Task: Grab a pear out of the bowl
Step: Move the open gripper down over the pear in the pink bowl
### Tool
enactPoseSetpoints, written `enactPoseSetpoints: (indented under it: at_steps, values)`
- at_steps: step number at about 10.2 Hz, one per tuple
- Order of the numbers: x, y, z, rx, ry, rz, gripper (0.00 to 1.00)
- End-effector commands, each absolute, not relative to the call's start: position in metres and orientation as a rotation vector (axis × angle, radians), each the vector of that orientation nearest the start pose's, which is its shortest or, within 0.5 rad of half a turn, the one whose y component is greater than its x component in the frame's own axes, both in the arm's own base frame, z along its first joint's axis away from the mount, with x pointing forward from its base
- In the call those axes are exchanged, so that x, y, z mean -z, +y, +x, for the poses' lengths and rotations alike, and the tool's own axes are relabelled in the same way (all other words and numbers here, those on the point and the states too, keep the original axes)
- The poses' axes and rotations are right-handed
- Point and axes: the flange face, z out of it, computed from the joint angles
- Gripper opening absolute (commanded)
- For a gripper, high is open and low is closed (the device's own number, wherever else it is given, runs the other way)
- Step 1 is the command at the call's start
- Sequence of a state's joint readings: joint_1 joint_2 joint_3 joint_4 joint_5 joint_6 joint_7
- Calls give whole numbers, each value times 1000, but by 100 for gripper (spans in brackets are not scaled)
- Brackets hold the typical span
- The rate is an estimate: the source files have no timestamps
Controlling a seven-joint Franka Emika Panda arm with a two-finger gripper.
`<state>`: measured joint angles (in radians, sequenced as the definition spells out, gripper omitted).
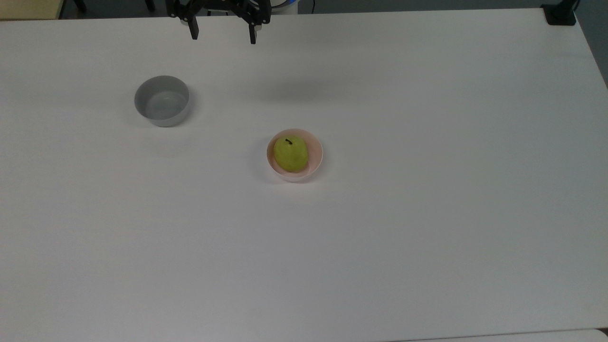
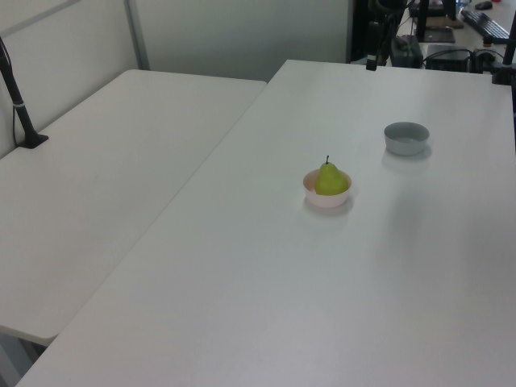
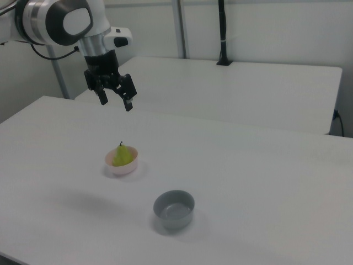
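Pear (image 1: 290, 154) sits stem-up in the pink bowl (image 1: 314, 167) at table centre; probably light, firm, smooth-skinned and a bit slippery, best pinched across its wide belly; gripper (image 1: 222, 38) hangs open, toward 11 o'clock in the top view.

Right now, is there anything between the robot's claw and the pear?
No. In the top view, just bare white table stretches between the open gripper and the pear in the pink bowl. The grey bowl sits off to the top view's left.
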<state>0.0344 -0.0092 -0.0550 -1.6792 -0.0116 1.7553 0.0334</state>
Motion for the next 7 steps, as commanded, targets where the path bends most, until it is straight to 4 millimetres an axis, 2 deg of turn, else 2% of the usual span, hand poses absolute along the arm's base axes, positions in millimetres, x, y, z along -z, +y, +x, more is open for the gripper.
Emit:
enactPoseSetpoints:
  at_steps: [1, 5, 6, 7]
  values:
    - [-597, -6, 571, 161, 47, -3131, 100]
    - [-597, -6, 570, 149, 35, -3132, 100]
    - [-588, -2, 574, 125, 23, -3135, 100]
    - [-567, 4, 584, 73, -45, -3143, 100]
